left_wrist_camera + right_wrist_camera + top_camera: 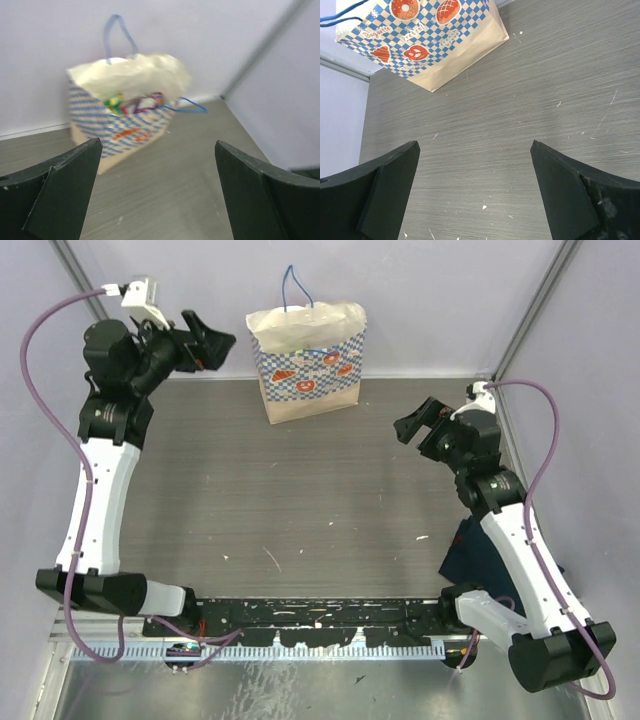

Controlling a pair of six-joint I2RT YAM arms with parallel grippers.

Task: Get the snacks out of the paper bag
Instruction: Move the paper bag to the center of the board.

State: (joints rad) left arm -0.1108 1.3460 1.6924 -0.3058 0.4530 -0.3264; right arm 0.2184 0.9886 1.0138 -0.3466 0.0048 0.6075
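Paper bag (305,360): 12 o'clock on the table (300,500), by the back wall; upright, long axis vertical, mouth up, printed face toward the arms.
Snacks (135,102): inside the mouth, only blurred coloured edges showing.
Left gripper (210,340): 11 o'clock, jaws spread wide, empty, facing the bag.
Right gripper (420,425): 2 o'clock, jaws spread wide, empty, well apart from the bag.
Risk: likely tipping or sliding if a finger snags the crumpled rim or cord handle (292,285); paper pinched together with a packet.

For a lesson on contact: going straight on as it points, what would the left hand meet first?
Probably the beige paper bag with a blue-white checkered band, standing open just left of centre; depth is unclear.
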